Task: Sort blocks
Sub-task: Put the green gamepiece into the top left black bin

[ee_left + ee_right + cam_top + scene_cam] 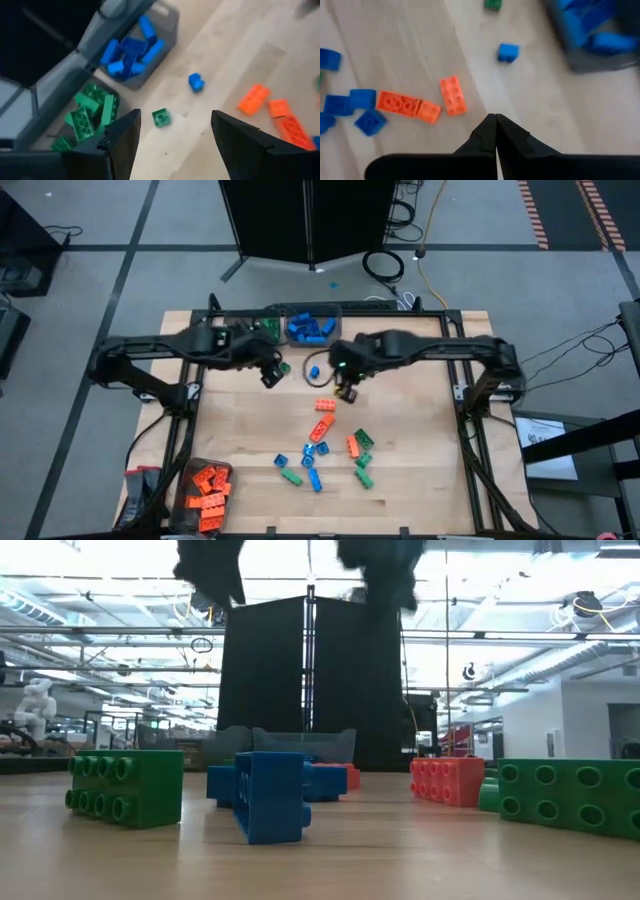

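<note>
Both arms reached inward over the far half of the table (420, 470). The left gripper (272, 375) hung with fingers spread and empty above a lone green block (161, 117). The right gripper (347, 390) hung clenched, holding nothing, beside a lone blue block (508, 52). Bare wood lay open along both side edges. Two bins sat side by side at the far edge: a blue-filled bin (313, 326) and a green-filled bin (75, 120). A third, orange-filled bin (207, 485) stood at the near left corner. About a dozen loose blocks (322, 450) lay scattered mid-table; the exact count could not be told.
</note>
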